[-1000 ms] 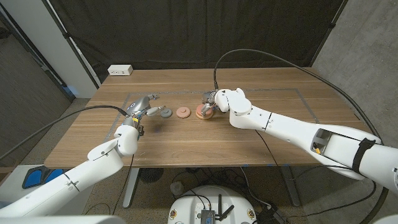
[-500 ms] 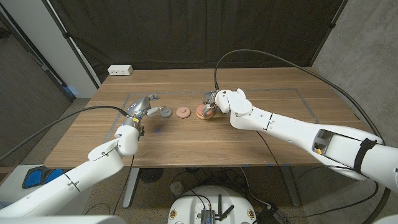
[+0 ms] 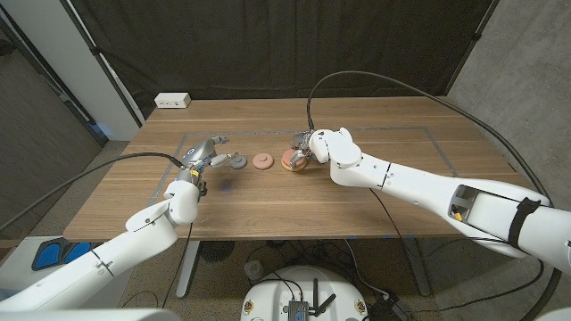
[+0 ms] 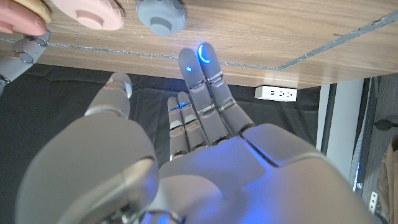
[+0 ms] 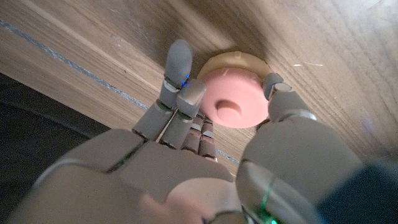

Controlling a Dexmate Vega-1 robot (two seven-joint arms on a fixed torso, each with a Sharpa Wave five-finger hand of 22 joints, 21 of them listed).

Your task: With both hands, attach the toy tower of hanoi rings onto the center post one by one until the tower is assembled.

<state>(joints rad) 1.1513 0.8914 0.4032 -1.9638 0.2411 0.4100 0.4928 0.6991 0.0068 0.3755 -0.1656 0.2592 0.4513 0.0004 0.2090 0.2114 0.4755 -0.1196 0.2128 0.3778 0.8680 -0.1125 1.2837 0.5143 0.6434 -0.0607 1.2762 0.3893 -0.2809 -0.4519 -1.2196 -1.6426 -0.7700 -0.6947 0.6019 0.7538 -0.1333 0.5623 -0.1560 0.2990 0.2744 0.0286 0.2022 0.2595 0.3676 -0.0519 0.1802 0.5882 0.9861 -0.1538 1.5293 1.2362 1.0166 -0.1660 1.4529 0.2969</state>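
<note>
Comparing this moment with the pictures from a second and half a second ago turns up almost no difference: both arms, both hands and all the toy pieces sit where they did.

On the wooden table, the right hand is cupped around the stacked tower piece near the middle of the far half of the table. The right wrist view shows that piece as a pink ring lying on a wider cream-yellow disc, with a short pink post rising through the ring's centre. Fingers lie against one side of the stack and the thumb against the other, so the hand grasps it on the table.

The left hand is released, its fingers straight and spread, holding nothing; one fingertip glows blue. Just beyond those fingertips lies the grey ring, which has a raised knob at its middle in the left wrist view. The fingers do not touch it.

Between the grey ring and the tower piece lies a loose pink ring, flat on the table and apart from both.

A thin taped outline runs around the work area, and a white power strip sits at the far left corner of the table.
</note>
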